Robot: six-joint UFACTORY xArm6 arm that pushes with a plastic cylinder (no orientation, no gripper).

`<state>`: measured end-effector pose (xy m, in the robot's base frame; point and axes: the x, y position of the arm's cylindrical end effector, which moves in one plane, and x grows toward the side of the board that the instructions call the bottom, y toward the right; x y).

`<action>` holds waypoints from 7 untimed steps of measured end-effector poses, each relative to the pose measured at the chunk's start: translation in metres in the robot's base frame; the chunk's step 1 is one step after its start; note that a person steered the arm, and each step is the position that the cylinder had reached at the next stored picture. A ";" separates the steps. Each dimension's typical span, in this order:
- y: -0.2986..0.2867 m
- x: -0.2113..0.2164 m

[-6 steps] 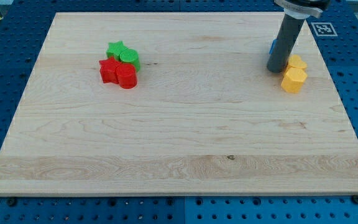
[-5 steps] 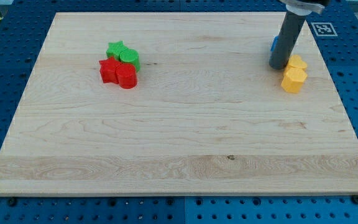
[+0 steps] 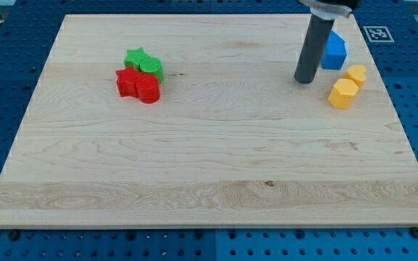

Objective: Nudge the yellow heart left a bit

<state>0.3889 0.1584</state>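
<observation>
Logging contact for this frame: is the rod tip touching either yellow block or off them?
Off. My tip rests on bare board to the view's left of both yellow blocks, beside the blue block.

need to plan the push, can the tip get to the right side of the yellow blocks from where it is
Probably yes, with a detour. My tip sits to the view's left of both yellow blocks, with the blue block just above. Bare board below them leaves a way round.
</observation>
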 end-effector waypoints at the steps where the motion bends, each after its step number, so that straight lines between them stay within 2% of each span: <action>1: 0.000 0.040; 3: 0.027 0.091; 4: 0.072 0.093; 6: 0.128 0.039; 7: 0.124 0.019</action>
<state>0.4078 0.2828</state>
